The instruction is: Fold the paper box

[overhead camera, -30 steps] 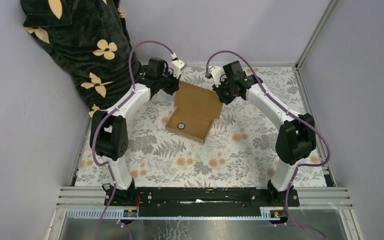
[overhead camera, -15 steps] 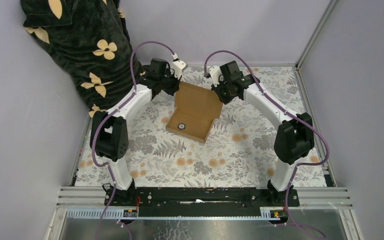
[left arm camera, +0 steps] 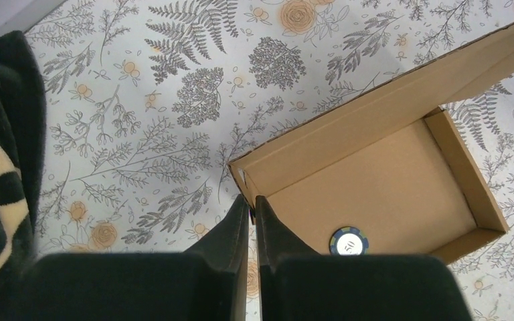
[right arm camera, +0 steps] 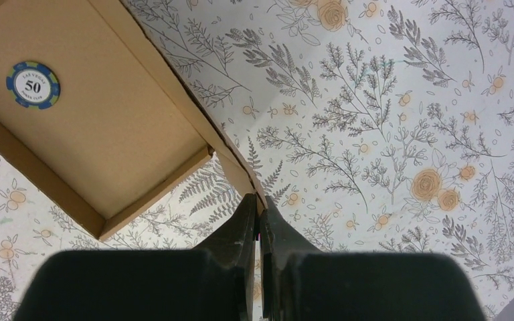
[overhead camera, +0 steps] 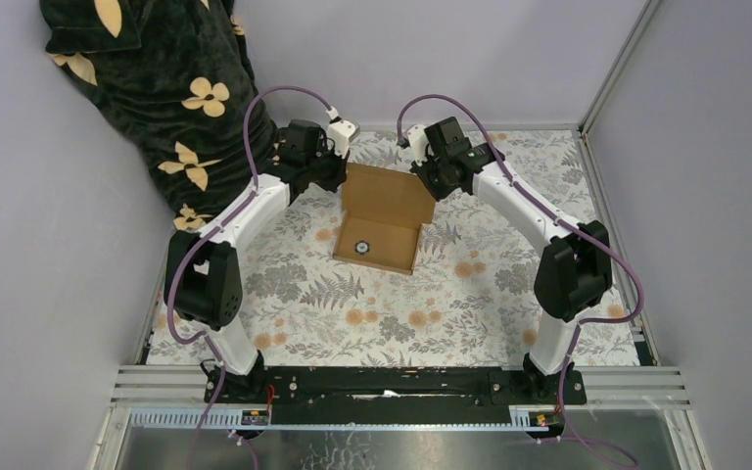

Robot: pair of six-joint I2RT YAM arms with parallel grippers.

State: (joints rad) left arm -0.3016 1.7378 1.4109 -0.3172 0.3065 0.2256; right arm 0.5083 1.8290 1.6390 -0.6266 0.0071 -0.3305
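One paper box [overhead camera: 382, 211], brown and shallow, sits open between the two grippers with its lid tipped back on the far side. The left gripper [left arm camera: 251, 204] has its fingers pressed together on the thin wall at the box's corner, and the tray stretches ahead and to that gripper's right. The right gripper [right arm camera: 259, 204] pinches the cardboard edge at the opposite corner, with the tray ahead and to its left. A blue poker chip [right arm camera: 33, 85] marked 50 lies inside. Around both grippers spreads the floral table [overhead camera: 470, 304]. A dark flowered fabric [overhead camera: 157, 78] hangs beyond the left gripper.
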